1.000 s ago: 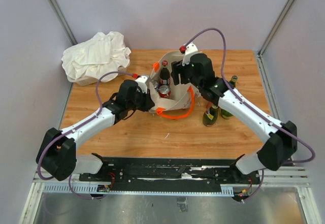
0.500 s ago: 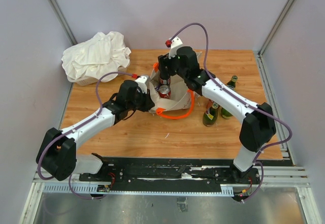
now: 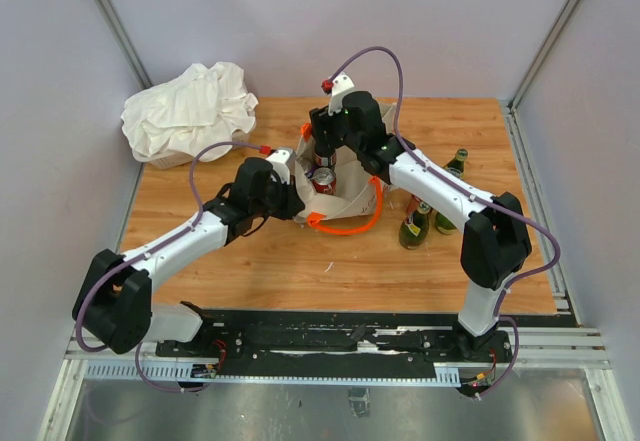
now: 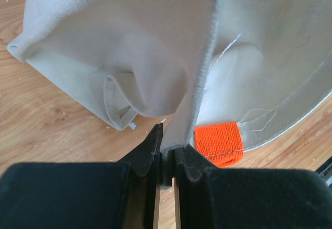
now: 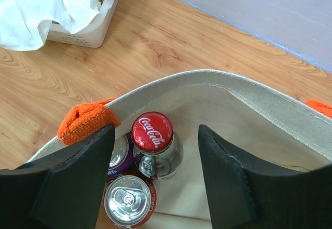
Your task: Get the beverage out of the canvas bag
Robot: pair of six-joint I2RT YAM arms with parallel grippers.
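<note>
From my remote seat I see the cola bottle (image 5: 155,151), glass with a red cap, standing upright inside the canvas bag (image 5: 218,83), near the left side of its open mouth. Two drinks sit beside it in the bag: a red can (image 5: 128,200) nearer the wrist camera and a purple can (image 5: 118,153) to the bottle's left, both upright and crowded against it. The right gripper (image 5: 154,135) hangs directly over the bottle with its two black fingers (image 5: 78,182) spread wide, one on each side of the cap; I cannot tell whether they touch the glass. An orange handle (image 5: 85,121) is folded over the bag's rim at the left of that view. From above, the bag (image 3: 345,196) stands near the middle of the wooden table (image 3: 250,261), with another orange loop lying on the wood in front of it. The left gripper (image 4: 167,148) is at the bag's left side, its fingers pressed together on a seam of the beige cloth (image 4: 129,47), pinching the fabric firmly. To the right of the bag, two green bottles (image 3: 415,223) stand upright on the table, close together beside the right arm. At the far left corner, a heap of white cloth (image 3: 190,106) fills a pale basket (image 5: 88,29), well apart from the bag.
</note>
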